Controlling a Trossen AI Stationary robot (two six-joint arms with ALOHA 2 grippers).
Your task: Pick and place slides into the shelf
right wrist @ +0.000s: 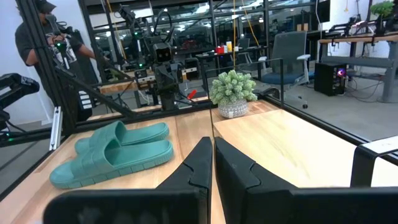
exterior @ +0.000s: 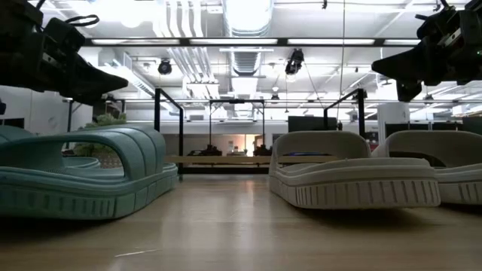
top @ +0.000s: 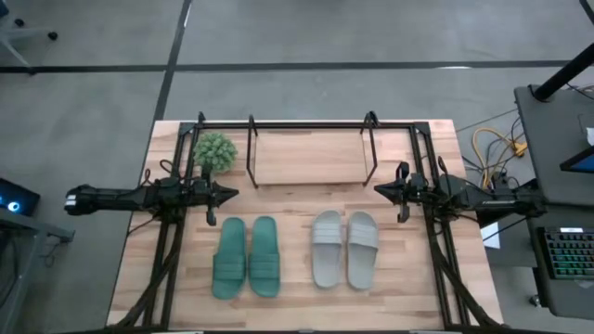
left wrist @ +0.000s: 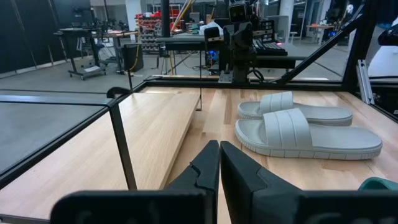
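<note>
potted plant beside shelf — slides apart

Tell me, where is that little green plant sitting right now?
In the high view the potted plant sits at the table's far left, just outside the left end of the shelf, beyond the teal slides and near the left gripper.

Two dark, slender arms end in black wedge-shaped fingers.
</note>
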